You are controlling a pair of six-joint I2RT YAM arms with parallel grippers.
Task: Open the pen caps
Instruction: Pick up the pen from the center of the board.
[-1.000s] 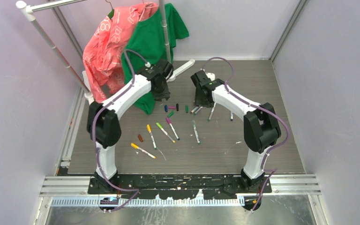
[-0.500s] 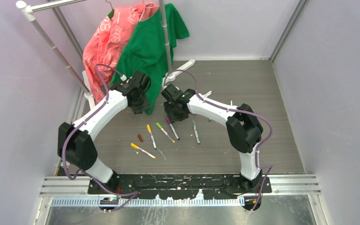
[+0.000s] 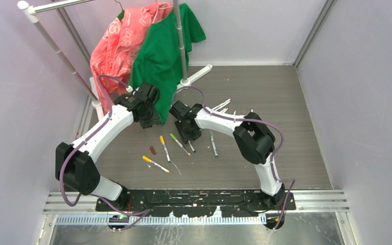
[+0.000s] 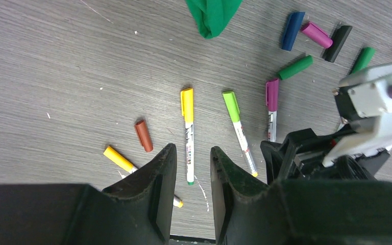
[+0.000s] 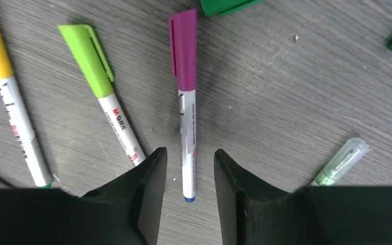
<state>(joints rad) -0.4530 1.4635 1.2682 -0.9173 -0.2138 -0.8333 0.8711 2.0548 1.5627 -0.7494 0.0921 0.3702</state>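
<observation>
The right gripper points down at the table with its fingers parted to a medium gap and nothing clamped. The magenta-capped pen lies flat with its barrel end inside that gap; cannot tell if the fingers touch it. Its magenta cap is on. In the right wrist view, the lime-capped pen lies just left of it and the yellow-capped pen lies further left; both have caps on. The left gripper is just beside the right one, with its fingers a narrow slot apart. It is empty and sits over the yellow-capped pen's barrel. A loose brown cap lies left of that pen. The loose blue cap, pink cap, black cap and two green caps cluster beyond the pens, near the green shirt hem.
</observation>
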